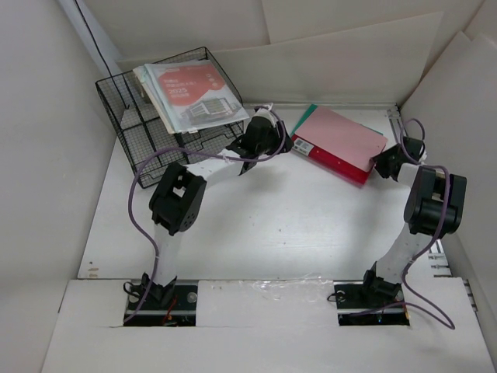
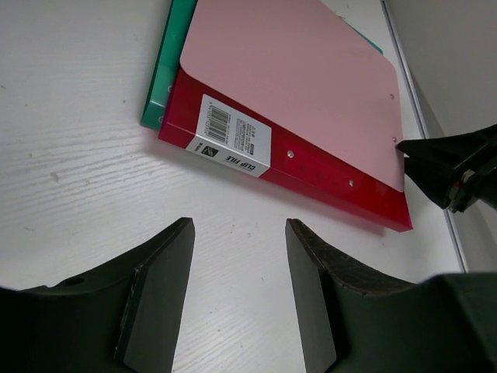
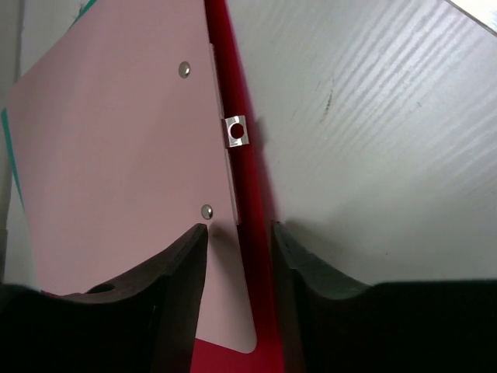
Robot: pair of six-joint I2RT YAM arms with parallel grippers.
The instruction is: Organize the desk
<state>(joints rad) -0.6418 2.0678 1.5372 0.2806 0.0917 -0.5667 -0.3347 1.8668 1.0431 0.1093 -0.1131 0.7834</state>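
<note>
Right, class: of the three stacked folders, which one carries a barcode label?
The red clip file, sandwiched between the pink folder on top and the green folder beneath; only its spine shows one.

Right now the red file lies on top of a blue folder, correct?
Not quite: the folder under the red file is green, not blue, as the left wrist view shows. The file does lie on top of it.

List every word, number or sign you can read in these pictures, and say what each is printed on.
"CLIP FILE": white label on the spine of the red folder.
Barcode digits and fine print on that label: too small to read.
White lettering on the red booklet in the wire basket: too blurred to read.
</note>
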